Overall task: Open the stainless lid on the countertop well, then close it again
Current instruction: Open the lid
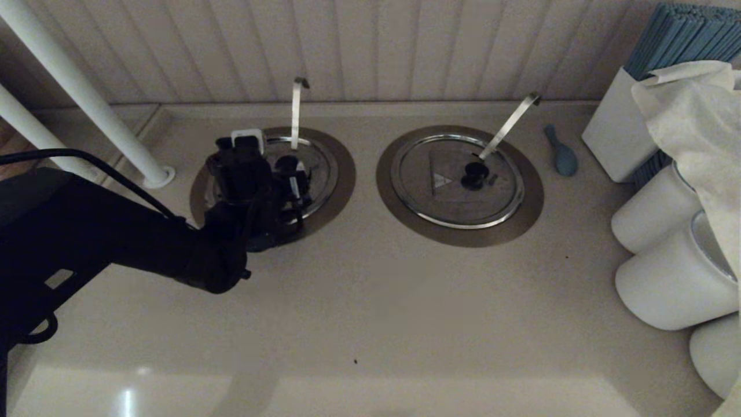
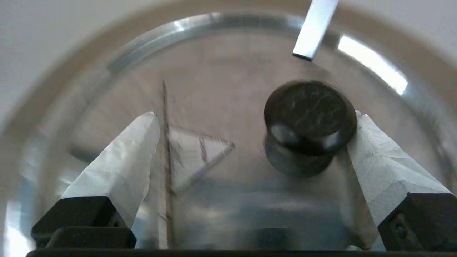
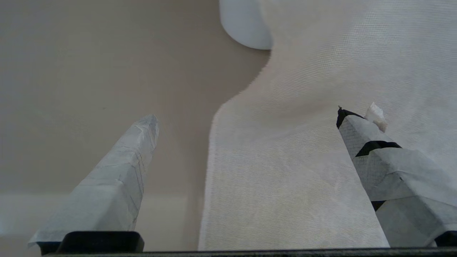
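Note:
The stainless lid (image 1: 317,164) lies flat on the left countertop well, inside its bronze-brown ring (image 1: 343,188). Its thin hook-tipped rod (image 1: 296,113) stands up at the back. My left gripper (image 1: 289,180) hangs low over this lid. In the left wrist view the left gripper (image 2: 254,117) is open, with the black knob (image 2: 310,125) resting against one taped finger (image 2: 385,167) and well apart from the other. The triangle sticker (image 2: 192,150) lies between the fingers. My right gripper (image 3: 247,117) is open and empty, out of the head view.
The twin lid (image 1: 457,179) with its flat strip handle (image 1: 509,124) sits to the right. A blue spoon-like utensil (image 1: 561,153), white containers (image 1: 654,214) and a white cloth (image 1: 694,116) crowd the right side. White poles (image 1: 87,98) stand at the left.

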